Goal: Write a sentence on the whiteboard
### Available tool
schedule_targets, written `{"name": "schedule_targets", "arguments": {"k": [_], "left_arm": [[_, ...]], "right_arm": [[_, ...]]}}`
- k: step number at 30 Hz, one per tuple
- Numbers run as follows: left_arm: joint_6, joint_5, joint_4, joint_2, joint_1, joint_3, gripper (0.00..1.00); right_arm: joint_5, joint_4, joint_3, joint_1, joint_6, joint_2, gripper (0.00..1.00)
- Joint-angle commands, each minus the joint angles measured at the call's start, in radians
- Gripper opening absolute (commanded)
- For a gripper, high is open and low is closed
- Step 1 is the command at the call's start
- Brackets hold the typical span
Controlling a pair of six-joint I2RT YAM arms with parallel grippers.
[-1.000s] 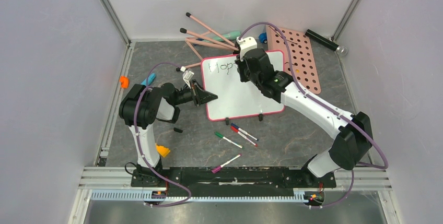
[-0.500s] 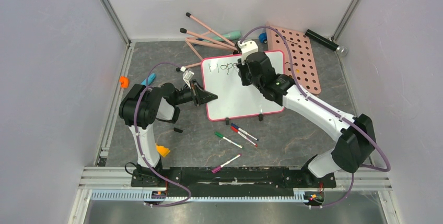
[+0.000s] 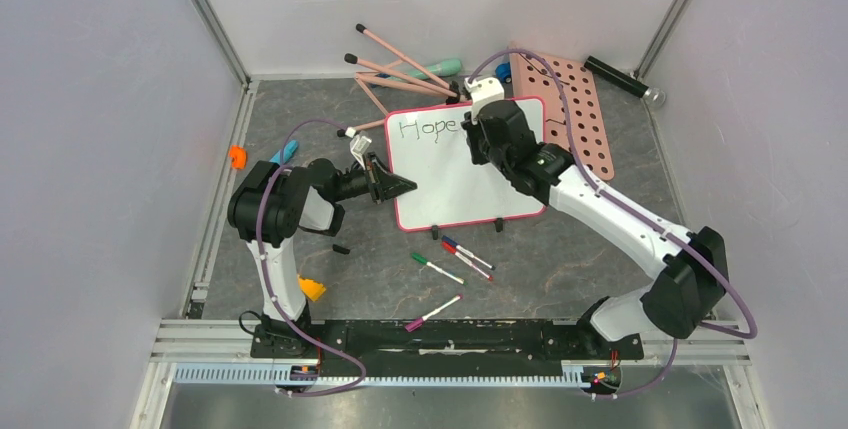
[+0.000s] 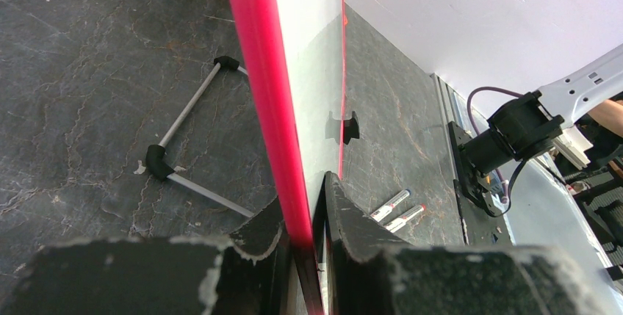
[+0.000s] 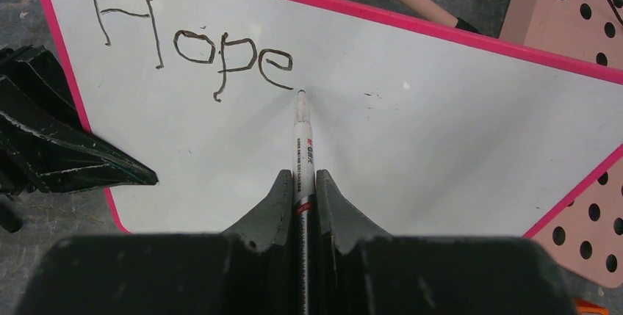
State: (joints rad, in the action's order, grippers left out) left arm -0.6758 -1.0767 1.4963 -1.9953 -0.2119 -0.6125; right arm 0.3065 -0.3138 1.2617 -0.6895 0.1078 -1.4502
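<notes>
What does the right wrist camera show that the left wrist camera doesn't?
Only the right wrist view shows the word "Hope" written on the whiteboard, and the right claw shut on a marker whose tip sits just past the "e". Only the left wrist view shows the board's rim edge-on between the fingers of the left claw, plus two loose markers on the table. Both show the pink-rimmed whiteboard and the left claw at its edge.
</notes>
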Motion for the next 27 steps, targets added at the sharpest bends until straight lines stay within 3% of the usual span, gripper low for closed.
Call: {"name": "schedule_targets", "arguments": {"k": [1,15,27], "left_arm": [[0.107,-0.011,0.061,0.006,-0.01,-0.016,0.03],[0.109,-0.013,0.061,0.009,-0.011,-0.014,0.03],[0.103,-0.014,0.061,0.006,-0.011,-0.018,0.02]], "right_arm": [[-0.019,0.035,-0.019,0.005,-0.001,0.087,0.0],[0.125,0.111,-0.124,0.015,-0.026,0.184,0.0],[0.025,0.135,-0.122,0.082,-0.03,0.18,0.0]]}}
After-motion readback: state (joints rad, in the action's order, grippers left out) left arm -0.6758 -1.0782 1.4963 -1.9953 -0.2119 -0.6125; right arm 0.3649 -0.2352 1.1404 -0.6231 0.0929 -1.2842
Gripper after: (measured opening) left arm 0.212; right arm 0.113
